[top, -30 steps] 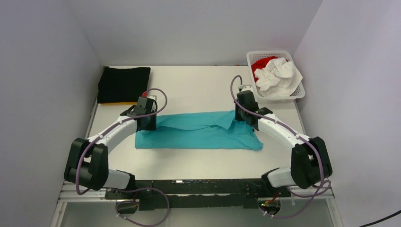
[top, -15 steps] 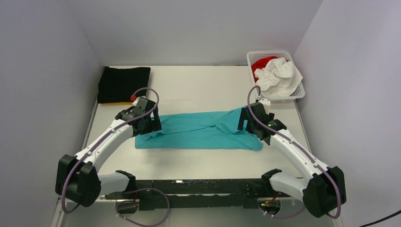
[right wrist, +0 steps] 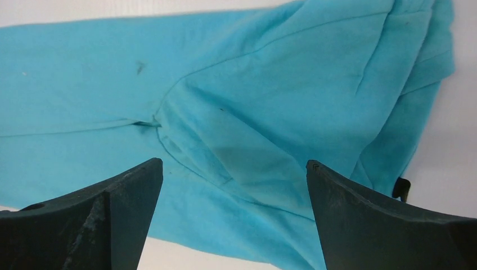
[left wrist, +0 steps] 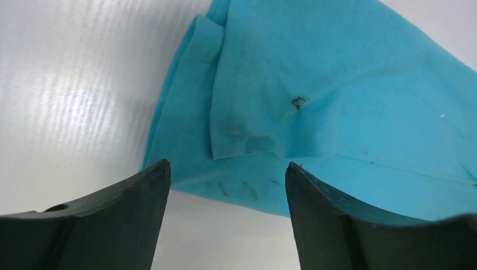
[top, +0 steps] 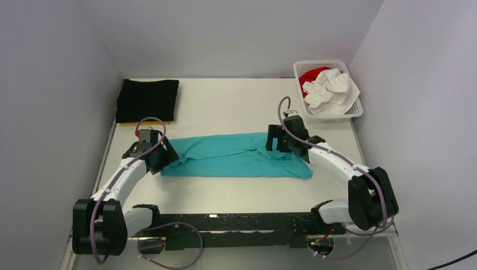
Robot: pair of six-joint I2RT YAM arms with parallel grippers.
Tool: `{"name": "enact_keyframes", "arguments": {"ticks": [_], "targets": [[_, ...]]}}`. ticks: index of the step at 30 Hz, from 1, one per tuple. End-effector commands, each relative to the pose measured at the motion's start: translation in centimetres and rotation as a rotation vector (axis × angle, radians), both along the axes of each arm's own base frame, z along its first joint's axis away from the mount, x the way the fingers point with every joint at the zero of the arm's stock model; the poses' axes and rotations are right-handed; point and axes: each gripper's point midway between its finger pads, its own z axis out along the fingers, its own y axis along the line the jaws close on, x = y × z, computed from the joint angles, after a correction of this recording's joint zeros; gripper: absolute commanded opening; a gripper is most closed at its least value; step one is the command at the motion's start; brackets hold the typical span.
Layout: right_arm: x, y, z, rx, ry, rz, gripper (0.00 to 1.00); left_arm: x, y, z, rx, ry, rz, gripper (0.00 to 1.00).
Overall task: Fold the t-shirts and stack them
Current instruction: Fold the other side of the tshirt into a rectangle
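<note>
A turquoise t-shirt [top: 236, 157] lies folded into a long strip across the middle of the table. My left gripper [top: 162, 158] is at the strip's left end. In the left wrist view it [left wrist: 225, 169] stands open over the shirt's edge [left wrist: 337, 84], with nothing between its fingers. My right gripper [top: 274, 140] hovers over the strip's right part. The right wrist view shows it [right wrist: 233, 164] open above the wrinkled cloth [right wrist: 253, 112], holding nothing. A black t-shirt [top: 147, 99] lies folded at the back left, with an orange-yellow edge [top: 138, 122] showing beneath it.
A white lattice basket [top: 355, 112] at the back right holds a crumpled white t-shirt [top: 333, 90] and a red one [top: 310, 75]. Walls close in the table on the left, back and right. Both arm bases sit at the near edge.
Both grippers opened and let go of the turquoise shirt. The left one drew back towards the strip's left end, and the right one swung out and returned over its right part.
</note>
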Motion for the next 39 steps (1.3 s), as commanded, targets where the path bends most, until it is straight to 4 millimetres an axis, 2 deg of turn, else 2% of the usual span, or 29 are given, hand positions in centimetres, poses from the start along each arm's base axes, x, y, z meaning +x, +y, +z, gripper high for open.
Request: {"name": "enact_keyframes", "arguments": {"ticks": [1,5,7,16,17,23,32,34,36,39], "targets": [[2.2,0.9,0.7,0.009,-0.054,0.017,1.0,2.5,-1.9,1.2,-0.117,-0.115,-0.048,0.73],[2.3,0.8,-0.1,-0.004,-0.035,0.015,1.0,2.4,-1.5,0.4,-0.101,-0.08,-0.034,0.56],[2.2,0.5,-0.4,-0.017,-0.031,0.008,1.0,2.2,-1.1,0.0,-0.078,-0.055,-0.02,0.52],[2.0,0.1,-1.1,-0.046,-0.01,0.001,1.0,0.8,-0.1,-1.9,-0.031,0.042,0.007,0.5],[2.1,0.0,-1.2,-0.047,-0.009,0.0,1.0,0.9,-0.1,-2.0,-0.031,0.04,0.006,0.5],[2.0,-0.1,-1.7,-0.056,0.004,-0.004,1.0,2.4,-0.5,-1.6,-0.053,-0.009,-0.002,0.32],[1.9,-0.5,-1.8,-0.074,0.006,-0.012,1.0,2.3,-0.2,-2.4,-0.025,0.024,-0.014,0.32],[1.9,-0.6,-1.9,-0.074,0.008,-0.015,1.0,2.2,-0.3,-2.6,-0.034,0.026,-0.021,0.21],[1.9,-0.7,-2.0,-0.081,0.012,-0.019,1.0,2.2,-0.3,-2.5,-0.035,0.029,-0.014,0.02],[1.8,-0.9,-2.3,-0.092,0.019,-0.026,1.0,2.6,-0.1,-1.6,-0.022,0.004,-0.013,0.0]]}}
